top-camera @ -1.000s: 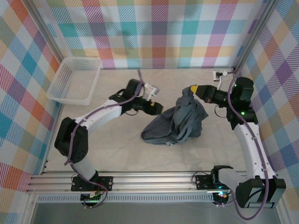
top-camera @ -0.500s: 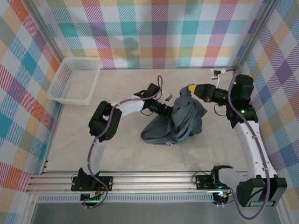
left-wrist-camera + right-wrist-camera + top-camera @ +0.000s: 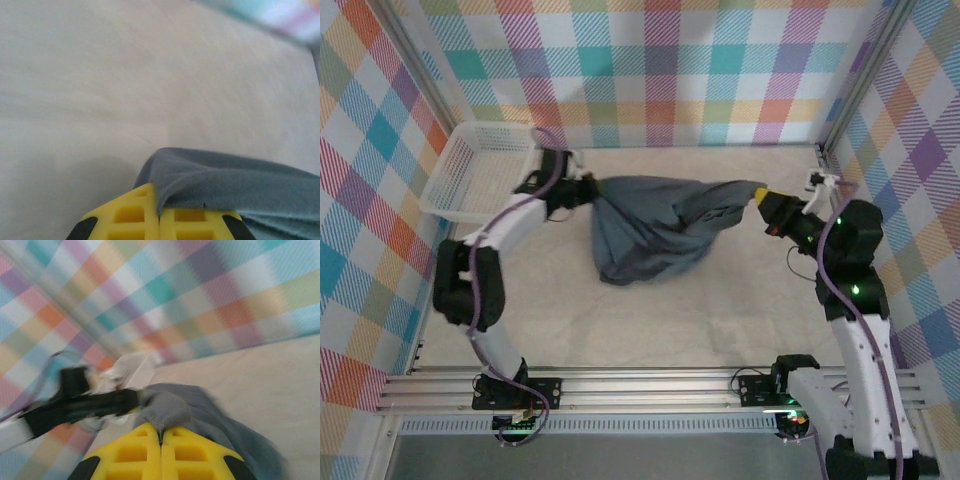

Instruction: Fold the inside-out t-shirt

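Slate blue-grey inside-out t-shirt (image 3: pixel 655 228) is pulled out lengthwise between the two arms over the far-middle of the table (image 3: pixel 620 320), with its bulk sagging toward the tabletop on the left half. At the shirt's left end, the left gripper (image 3: pixel 588 192) is clamped on the cloth just beside the white basket (image 3: pixel 470 175); the left wrist view shows yellow fingers (image 3: pixel 130 220) pressed together with fabric pinched in the seam. At the shirt's right end, the right gripper (image 3: pixel 761 196) is likewise closed on a fold of cloth, as seen in the right wrist view.
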Motion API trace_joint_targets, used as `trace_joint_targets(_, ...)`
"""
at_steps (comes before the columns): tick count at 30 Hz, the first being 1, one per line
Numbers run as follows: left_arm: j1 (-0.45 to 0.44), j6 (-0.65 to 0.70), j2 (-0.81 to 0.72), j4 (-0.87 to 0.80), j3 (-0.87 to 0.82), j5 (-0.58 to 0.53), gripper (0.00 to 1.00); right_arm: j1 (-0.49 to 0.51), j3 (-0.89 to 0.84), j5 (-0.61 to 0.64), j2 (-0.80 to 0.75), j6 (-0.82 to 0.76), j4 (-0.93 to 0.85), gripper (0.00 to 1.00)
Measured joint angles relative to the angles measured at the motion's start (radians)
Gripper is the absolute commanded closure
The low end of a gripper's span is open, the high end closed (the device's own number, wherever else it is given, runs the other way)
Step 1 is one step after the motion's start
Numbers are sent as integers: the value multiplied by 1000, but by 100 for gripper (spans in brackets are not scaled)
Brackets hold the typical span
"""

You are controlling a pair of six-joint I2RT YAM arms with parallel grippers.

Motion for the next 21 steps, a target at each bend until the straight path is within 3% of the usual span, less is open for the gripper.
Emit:
trace_joint_targets(2,53,-6,-71,-21,-33,-13,100,7,-28,98,-45,5,-30,100)
trace_joint_targets(7,35,-22,-119,-48,-145,-1,100,12,-168,283,-61,64,-96,100)
trace_joint_targets(11,35,-43,-69,-68,-212,33,100,10,-304,266,54,98,-137,100)
trace_joint_targets(13,27,-42,-41,-72,-213,46,100,7,-321,201,206,95,-169,87)
trace_joint_targets(15,12,-29,-21,-89,-196,54,100,10,-315,155,340,82,-197,60)
trace_joint_targets(16,3,-19,-9,-102,-175,55,100,14,-304,144,394,76,-222,52)
trace_joint_targets(19,-34,7,31,-126,-90,55,100,59,-233,157,455,35,-285,45)
trace_joint_targets(21,-52,14,42,-136,-48,55,100,142,-158,207,456,-21,-291,35)
